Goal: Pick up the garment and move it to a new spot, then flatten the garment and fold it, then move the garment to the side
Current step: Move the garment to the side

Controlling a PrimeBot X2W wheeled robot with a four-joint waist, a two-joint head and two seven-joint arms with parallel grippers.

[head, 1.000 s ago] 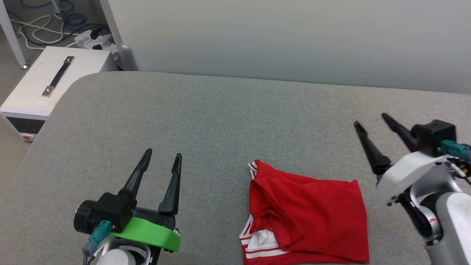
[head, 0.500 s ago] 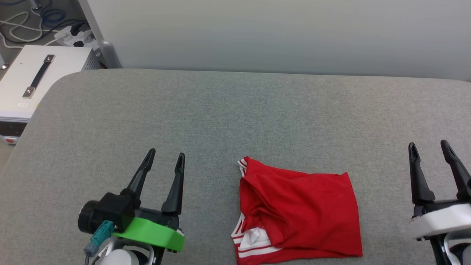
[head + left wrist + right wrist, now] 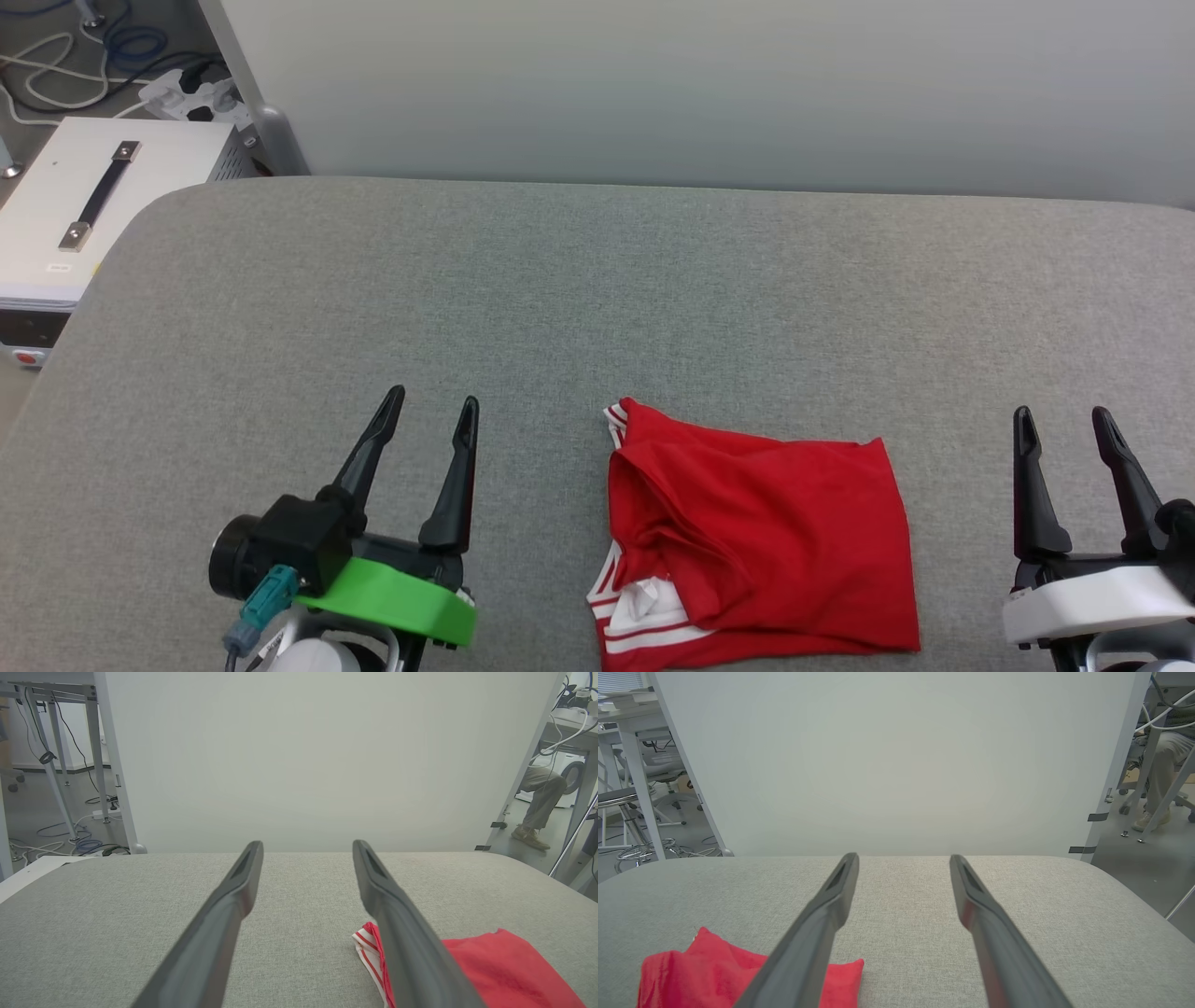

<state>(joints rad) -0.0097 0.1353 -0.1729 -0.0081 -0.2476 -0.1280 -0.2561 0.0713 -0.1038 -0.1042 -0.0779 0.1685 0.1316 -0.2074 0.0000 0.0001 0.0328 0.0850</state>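
Observation:
The garment [image 3: 761, 541], a red shirt with white striped trim, lies folded into a rough rectangle on the grey padded table [image 3: 597, 299], near the front edge right of centre. To its left my left gripper [image 3: 434, 411] stands open and empty, fingers pointing away from me. My right gripper [image 3: 1064, 420] is open and empty too, to the right of the shirt. In the left wrist view the garment [image 3: 504, 966] sits at lower right beside the open left gripper [image 3: 306, 847]. In the right wrist view the garment [image 3: 700, 975] lies at lower left of the open right gripper [image 3: 903, 858].
A pale wall panel [image 3: 700, 93] rises behind the table. A white case with a black handle [image 3: 84, 205] and cables [image 3: 84, 56] are on the floor at the far left. A seated person's leg and shoe [image 3: 532, 812] show off to the right.
My right gripper swung from pointing up-left to pointing straight ahead and dropped toward the front right edge. The left gripper sank slightly. The camera turned right early on; the garment lies still.

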